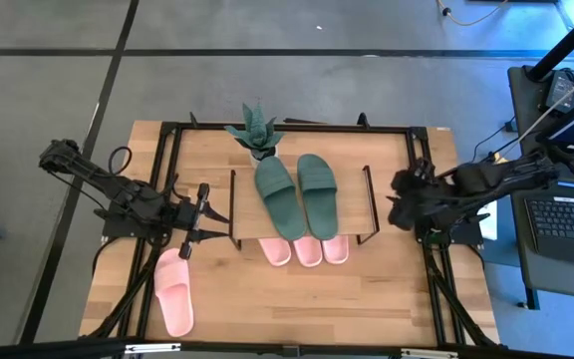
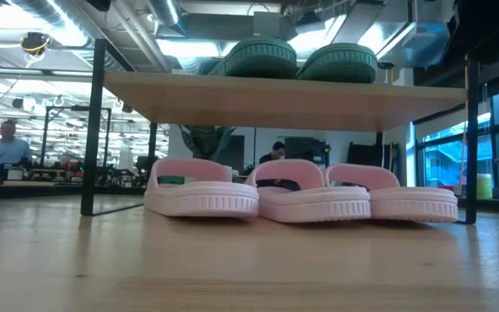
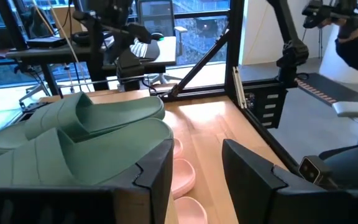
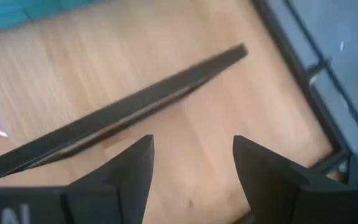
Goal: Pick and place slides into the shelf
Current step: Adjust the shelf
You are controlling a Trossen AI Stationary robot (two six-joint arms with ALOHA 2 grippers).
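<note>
From above, the left tool (image 1: 204, 214) hangs just off the left end of the shelf (image 1: 347, 214), fingers partly open with nothing between them. Straight ahead of it, two dark green slides (image 1: 297, 191) lie side by side on the shelf's top board, and a small potted plant (image 1: 256, 132) stands at their far end. Three pink slides (image 1: 307, 249) poke out from under the board's near edge, just ahead and to one side of that tool. A fourth pink slide (image 1: 174, 290) lies alone on the table (image 1: 367, 299), close beside the left tool, on its near side. The right tool (image 1: 399, 207) is moving just off the shelf's right end.

Down at table height, the three pink slides (image 2: 301, 195) sit in a row under the board (image 2: 284, 94), the middle one touching both neighbours, with the green pair (image 2: 300, 59) on top.

Left wrist view: the left tool (image 3: 194, 174) is partly open and empty, the green slides (image 3: 79, 134) right ahead of its fingers, pink toes (image 3: 184, 180) showing below the board.

Right wrist view: the right tool (image 4: 191, 168) is about half open and empty, over bare table (image 4: 185, 118) and a black frame bar (image 4: 117, 115).
</note>
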